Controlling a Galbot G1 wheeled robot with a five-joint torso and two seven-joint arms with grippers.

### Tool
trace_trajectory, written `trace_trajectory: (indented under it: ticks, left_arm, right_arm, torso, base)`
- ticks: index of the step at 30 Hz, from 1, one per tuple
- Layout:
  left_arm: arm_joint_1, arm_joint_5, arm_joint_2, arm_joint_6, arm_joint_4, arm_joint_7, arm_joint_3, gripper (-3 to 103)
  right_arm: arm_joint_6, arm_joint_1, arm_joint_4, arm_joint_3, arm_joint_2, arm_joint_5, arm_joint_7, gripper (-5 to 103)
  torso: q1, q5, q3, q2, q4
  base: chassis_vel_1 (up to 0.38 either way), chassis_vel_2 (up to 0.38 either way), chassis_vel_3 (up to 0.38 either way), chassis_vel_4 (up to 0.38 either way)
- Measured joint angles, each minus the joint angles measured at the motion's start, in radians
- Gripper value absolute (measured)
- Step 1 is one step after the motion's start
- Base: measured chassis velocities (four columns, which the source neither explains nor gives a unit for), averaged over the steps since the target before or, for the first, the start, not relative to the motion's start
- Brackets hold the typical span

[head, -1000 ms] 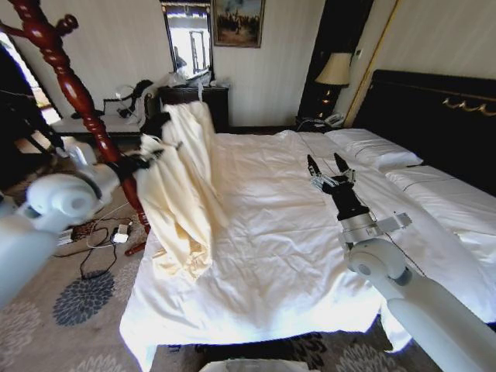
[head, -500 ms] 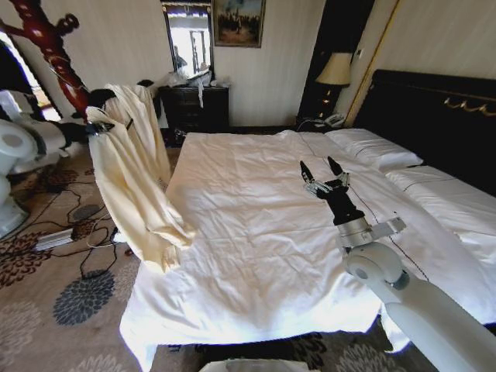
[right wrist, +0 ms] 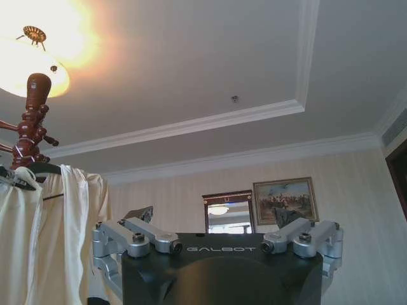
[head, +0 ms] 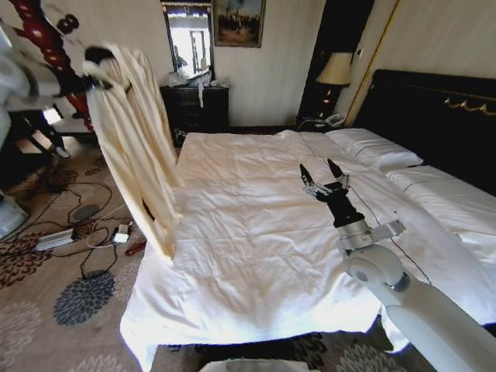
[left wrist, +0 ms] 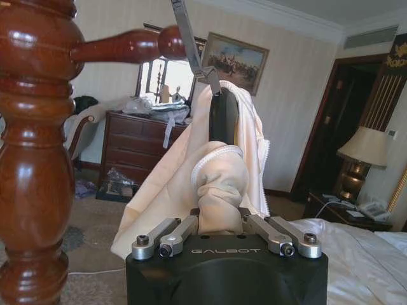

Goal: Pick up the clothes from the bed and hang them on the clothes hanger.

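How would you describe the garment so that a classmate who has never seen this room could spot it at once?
Start at the wide white bed, then look past its left edge to the dark red wooden coat stand. There the left claw holds up the clothes, long, pale cream-yellow, slightly shiny, unlike the white bedding.

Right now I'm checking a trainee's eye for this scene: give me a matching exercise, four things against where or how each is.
Things:
1. garment
2. right gripper
3. lamp
4. left gripper

States:
A. open, above the bed
B. beside the headboard
C. hanging off the bed's side, on a black hanger
D. shut on cream cloth by the wooden rack

Pairs: 1-C, 2-A, 3-B, 4-D
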Motion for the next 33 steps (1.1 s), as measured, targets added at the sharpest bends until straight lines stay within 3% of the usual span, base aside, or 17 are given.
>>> trace_trajectory:
  ticks: [12,22,33]
  left_arm:
    - [-0.064,0.069,-0.081,-0.002,0.156,0.013,0.046,18]
    - [-0.106,0.126,-0.193,-0.004,0.316,0.008,0.070,18]
    - [-0.097,0.139,-0.205,-0.005,0.343,0.011,0.079,18]
  right_arm:
    - [0.001,0.002,-0.013,-0.005,0.010,-0.012,0.001,100]
    - [0.010,-0.008,-0.015,0.001,0.013,-0.019,0.001,100]
    - [0.025,-0.035,-0.017,0.017,0.016,-0.023,0.000,100]
  torso:
    - [0.000,-0.0001,0.000,0.000,0.0004]
    - [0.000,0.0005,0.000,0.000,-0.0001]
    - [0.000,0.0002,0.000,0.000,0.0000]
  base:
    - [0.000,0.000,0.000,0.000]
    - [0.000,0.000,0.000,0.000]
    - [0.000,0.000,0.000,0.000]
